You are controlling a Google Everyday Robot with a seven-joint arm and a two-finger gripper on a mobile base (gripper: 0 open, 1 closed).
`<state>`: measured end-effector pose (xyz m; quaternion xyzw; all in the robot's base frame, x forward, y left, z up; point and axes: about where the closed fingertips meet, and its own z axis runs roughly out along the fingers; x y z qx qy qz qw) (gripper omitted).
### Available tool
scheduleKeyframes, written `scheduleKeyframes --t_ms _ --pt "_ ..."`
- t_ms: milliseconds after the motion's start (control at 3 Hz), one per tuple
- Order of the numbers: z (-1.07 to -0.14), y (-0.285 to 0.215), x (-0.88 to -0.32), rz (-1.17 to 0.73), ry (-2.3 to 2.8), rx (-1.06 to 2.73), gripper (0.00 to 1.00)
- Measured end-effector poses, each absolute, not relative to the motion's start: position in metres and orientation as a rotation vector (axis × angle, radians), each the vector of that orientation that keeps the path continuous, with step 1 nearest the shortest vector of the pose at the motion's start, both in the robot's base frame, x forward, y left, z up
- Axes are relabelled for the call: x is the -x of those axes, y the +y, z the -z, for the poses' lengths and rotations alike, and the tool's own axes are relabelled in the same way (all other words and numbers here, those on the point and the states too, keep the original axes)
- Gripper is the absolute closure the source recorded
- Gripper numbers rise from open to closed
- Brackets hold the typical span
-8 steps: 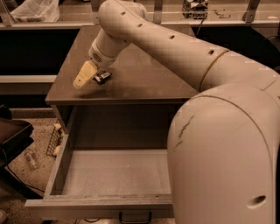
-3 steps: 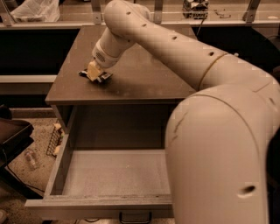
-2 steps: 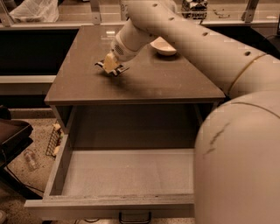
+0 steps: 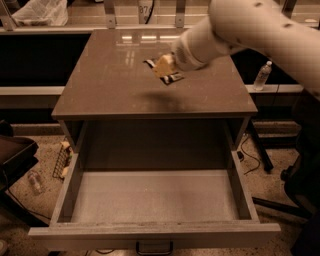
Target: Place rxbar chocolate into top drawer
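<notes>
My gripper (image 4: 164, 66) is over the middle of the brown cabinet top (image 4: 110, 85), lifted above it, and is shut on the rxbar chocolate (image 4: 171, 77), a small dark wrapper with white patches that sticks out below the tan fingers. A shadow lies on the cabinet top under it. The top drawer (image 4: 150, 197) is pulled wide open below the cabinet top; its grey floor is bare and its dark handle (image 4: 154, 247) shows at the front edge. The cream arm reaches in from the upper right.
A plastic water bottle (image 4: 262, 75) stands on a ledge to the right of the cabinet. A wire rack (image 4: 62, 159) with small items sits at the left by the drawer. A white bag (image 4: 40, 12) lies at the back left. A dark object (image 4: 15, 155) is at far left.
The gripper has lifted the rxbar off the left of the cabinet top and carried it right toward the middle. The arm has swung away and the view now shows the whole drawer.
</notes>
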<state>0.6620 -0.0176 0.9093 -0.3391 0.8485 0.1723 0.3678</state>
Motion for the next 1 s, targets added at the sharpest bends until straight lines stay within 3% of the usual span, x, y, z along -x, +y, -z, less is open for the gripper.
scheduleKeyframes --t_ms 667,1000 --pt "-0.871 -0.069 -0.537 -0.480 2.124 0.725 1.00" --pt "-0.823 -0.096 -0.509 -0.495 2.191 0.702 1.00"
